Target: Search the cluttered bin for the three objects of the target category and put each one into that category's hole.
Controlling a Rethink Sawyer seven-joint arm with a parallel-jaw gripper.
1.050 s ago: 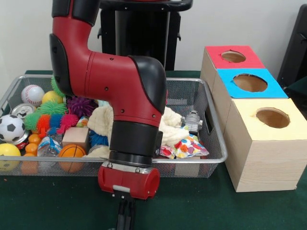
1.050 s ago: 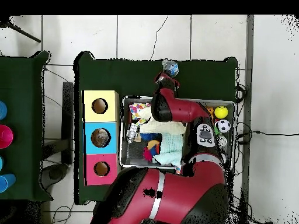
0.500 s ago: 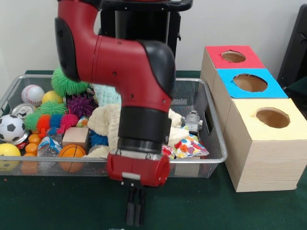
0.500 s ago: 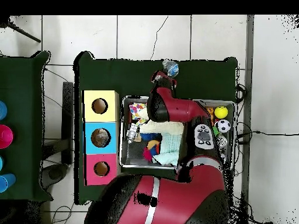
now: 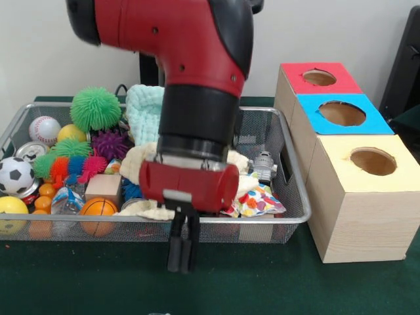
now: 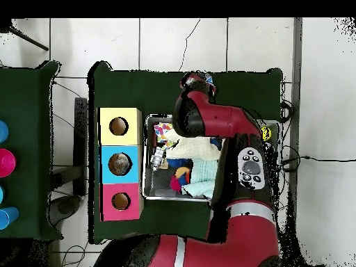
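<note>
My gripper [image 5: 182,252] hangs just in front of the wire basket's near rim [image 5: 262,221], above the green table. It is shut, with nothing showing between the dark fingers. From overhead the gripper [image 6: 197,81] sits just beyond the basket [image 6: 144,160]. The basket holds a green spiky ball [image 5: 96,109], a baseball [image 5: 44,129], a soccer ball [image 5: 14,175], a basketball [image 5: 98,208], a wooden block [image 5: 104,187], cream cloths [image 5: 141,164], a mint cloth [image 5: 144,111], a small silver robot toy [image 5: 264,164] and a patterned pouch [image 5: 257,200]. My arm hides the basket's middle.
Three wooden boxes with round holes stand right of the basket: red top [image 5: 319,77], blue top [image 5: 342,113], yellow top [image 5: 372,161]. From overhead they line the basket's left side [image 6: 119,164]. Coloured cups [image 6: 4,163] sit on another table at far left.
The arm has moved up, lifting the gripper higher in front of the basket. The green spiky ball and mint cloth, hidden before, now show.
</note>
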